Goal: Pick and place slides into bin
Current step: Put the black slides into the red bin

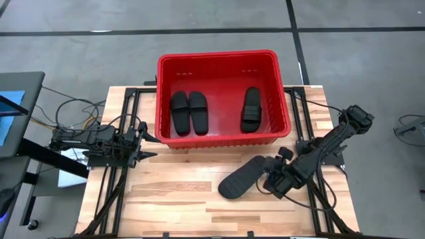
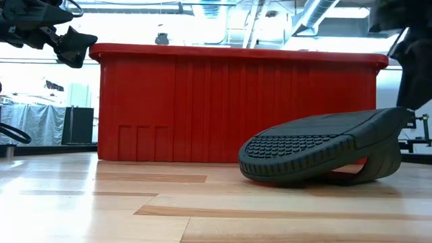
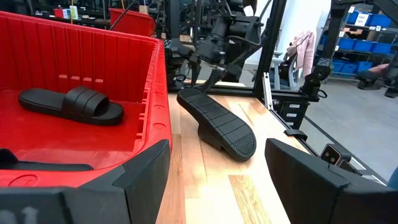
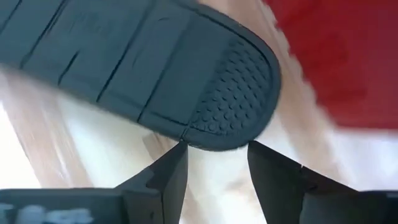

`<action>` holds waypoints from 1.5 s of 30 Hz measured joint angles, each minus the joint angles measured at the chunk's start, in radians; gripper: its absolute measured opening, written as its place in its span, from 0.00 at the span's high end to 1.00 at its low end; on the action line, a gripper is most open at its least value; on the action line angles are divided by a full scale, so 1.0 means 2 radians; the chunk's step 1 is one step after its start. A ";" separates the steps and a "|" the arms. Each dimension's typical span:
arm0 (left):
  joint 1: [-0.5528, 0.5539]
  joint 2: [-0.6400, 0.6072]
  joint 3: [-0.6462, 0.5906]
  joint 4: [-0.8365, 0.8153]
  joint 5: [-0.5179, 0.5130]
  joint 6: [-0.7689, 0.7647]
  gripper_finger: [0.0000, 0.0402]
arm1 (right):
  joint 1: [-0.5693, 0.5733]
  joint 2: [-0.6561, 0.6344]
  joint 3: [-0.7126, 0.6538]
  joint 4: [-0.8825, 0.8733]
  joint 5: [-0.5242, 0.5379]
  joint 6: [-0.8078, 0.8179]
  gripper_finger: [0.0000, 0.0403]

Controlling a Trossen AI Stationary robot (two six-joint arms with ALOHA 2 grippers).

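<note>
Upside-down slide [image 1: 242, 178] lies sole-up on the wooden surface [image 1: 172, 199], just in front of the bin [image 1: 166, 73], one end tilted off the wood. Right pincer [image 1: 271, 178] sits at that raised end, fingers [image 4: 165, 171] apart with the sole edge right at their tips; no clamp visible. Left pincer [image 1: 143, 147] hangs open beside the bin's left front corner, holding nothing. Three more slides lie inside the bin: a pair [image 1: 188, 111] left, single one [image 1: 251, 109] right.

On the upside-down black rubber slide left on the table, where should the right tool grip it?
The black rubber slide sandal lies tread-up, one end raised. Probably pinch that raised end's sole edge, from the right tool's side; the wide strap sits hidden underneath.
</note>
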 joint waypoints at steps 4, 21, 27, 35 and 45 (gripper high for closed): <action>0.000 0.000 0.000 0.000 0.000 0.000 0.36 | -0.008 -0.009 0.000 0.001 -0.007 0.102 0.56; 0.000 0.000 0.000 0.000 0.000 0.000 0.36 | 0.047 -0.048 0.000 0.019 0.016 0.489 0.39; 0.000 0.000 0.000 0.000 0.000 0.000 0.36 | 0.051 -0.015 0.000 0.044 0.036 0.554 0.39; 0.000 0.000 0.000 0.000 0.000 0.000 0.36 | 0.029 0.033 -0.001 0.090 0.044 0.559 0.39; 0.000 0.000 0.000 0.000 0.000 0.000 0.36 | 0.031 0.049 0.000 0.073 0.030 0.565 0.39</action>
